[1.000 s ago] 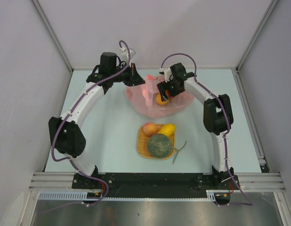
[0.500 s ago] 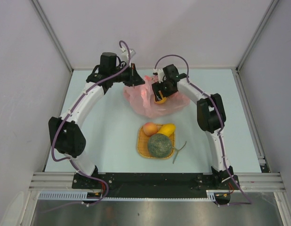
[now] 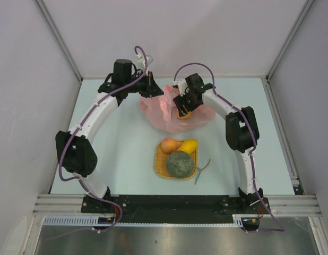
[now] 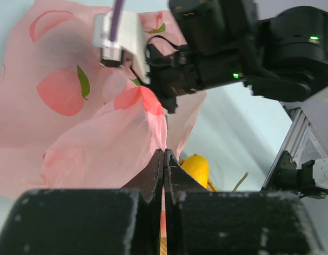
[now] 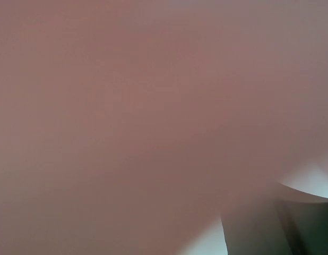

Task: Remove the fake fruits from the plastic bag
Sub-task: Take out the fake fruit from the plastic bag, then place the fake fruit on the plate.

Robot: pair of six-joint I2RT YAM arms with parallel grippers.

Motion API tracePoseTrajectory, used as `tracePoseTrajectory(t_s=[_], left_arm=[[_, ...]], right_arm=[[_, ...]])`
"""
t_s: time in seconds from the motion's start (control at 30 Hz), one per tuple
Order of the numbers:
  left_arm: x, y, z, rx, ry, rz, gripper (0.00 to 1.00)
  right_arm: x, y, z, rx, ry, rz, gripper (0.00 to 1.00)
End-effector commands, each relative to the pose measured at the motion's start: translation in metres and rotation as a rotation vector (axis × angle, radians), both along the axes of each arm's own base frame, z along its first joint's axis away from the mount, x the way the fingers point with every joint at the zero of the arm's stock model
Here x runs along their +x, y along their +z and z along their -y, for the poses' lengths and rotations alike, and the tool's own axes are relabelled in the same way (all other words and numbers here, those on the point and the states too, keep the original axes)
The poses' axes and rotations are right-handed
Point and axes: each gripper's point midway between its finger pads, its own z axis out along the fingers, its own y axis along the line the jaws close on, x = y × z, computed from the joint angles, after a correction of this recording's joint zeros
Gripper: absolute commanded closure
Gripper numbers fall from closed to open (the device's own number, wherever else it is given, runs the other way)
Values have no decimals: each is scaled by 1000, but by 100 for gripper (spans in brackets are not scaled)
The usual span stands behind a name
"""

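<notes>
The pink plastic bag (image 3: 172, 119) lies at the back of the table. My left gripper (image 3: 153, 91) is shut on its upper left edge and holds the film up; in the left wrist view the bag (image 4: 89, 143) runs between the closed jaws (image 4: 164, 154). My right gripper (image 3: 181, 109) is down in the bag's mouth at an orange fruit (image 3: 184, 113); its fingers are hidden. Pink film (image 5: 127, 106) covers the right wrist view. A peach (image 3: 169, 145), a yellow mango (image 3: 188, 145) and a netted melon (image 3: 180, 163) rest on the woven mat (image 3: 160, 169).
A thin green stem (image 3: 201, 171) lies on the table just right of the mat. The right arm's wrist (image 4: 217, 53) fills the top of the left wrist view, close above the bag. Grey walls close in the table on three sides.
My right gripper has moved left and deeper into the bag, so less of the orange fruit shows. The left gripper has kept its hold in the same place.
</notes>
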Motion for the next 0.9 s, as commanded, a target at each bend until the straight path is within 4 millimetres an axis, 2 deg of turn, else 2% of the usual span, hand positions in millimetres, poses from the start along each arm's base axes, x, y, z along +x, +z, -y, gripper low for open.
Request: tracePoseTrajectory(t_s=[0.0, 0.17, 0.2, 0.23, 0.27, 0.3, 0.37, 0.47, 0.5, 0.57, 0.6, 0.63, 0.67, 0.7, 0.73, 0.77, 0.8, 0.87], left_arm=[[2, 22, 4, -78, -9, 17, 100], [-6, -1, -6, -46, 18, -25, 100], [-9, -1, -9, -23, 10, -9, 100], [-13, -11, -15, 30, 23, -27, 100], [-12, -13, -22, 79, 28, 6, 100], [-15, -10, -27, 103, 35, 29, 100], [-17, -18, -37, 172, 38, 59, 100], [-23, -23, -38, 189, 12, 51, 100], [-23, -24, -38, 187, 11, 53, 100], [-26, -25, -37, 164, 21, 49, 100], [-29, -25, -34, 145, 10, 45, 100], [-30, -29, -33, 133, 11, 38, 100], [-34, -24, -32, 103, 32, 19, 100], [-37, -23, -32, 83, 39, 7, 100], [-41, -26, -30, 58, 37, 0, 100], [-47, -19, -28, 25, 33, 5, 100], [-52, -25, -27, 14, 24, -10, 100], [-55, -20, -29, -4, 53, -15, 100]], right_arm=[[-25, 75, 1, 25, 112, 112, 52], [-62, 119, 11, 79, 185, 141, 53], [-65, 124, 12, 93, 193, 148, 53], [-65, 127, 18, 105, 185, 155, 53], [-70, 143, 19, 141, 177, 176, 53], [-75, 145, 22, 156, 168, 165, 53], [-84, 157, 27, 201, 164, 163, 54], [-107, 185, 24, 258, 162, 214, 55], [-127, 205, 14, 273, 216, 256, 55], [-153, 218, 3, 247, 318, 309, 58], [-183, 223, -21, 215, 470, 359, 60], [-202, 228, -22, 186, 534, 406, 62], [-222, 228, -33, 165, 619, 426, 65], [-255, 224, -51, 140, 750, 440, 80], [-267, 223, -55, 108, 778, 451, 92], [-280, 219, -60, 100, 821, 441, 100], [-306, 208, -68, 88, 906, 402, 100], [-323, 184, -75, 40, 998, 340, 100]])
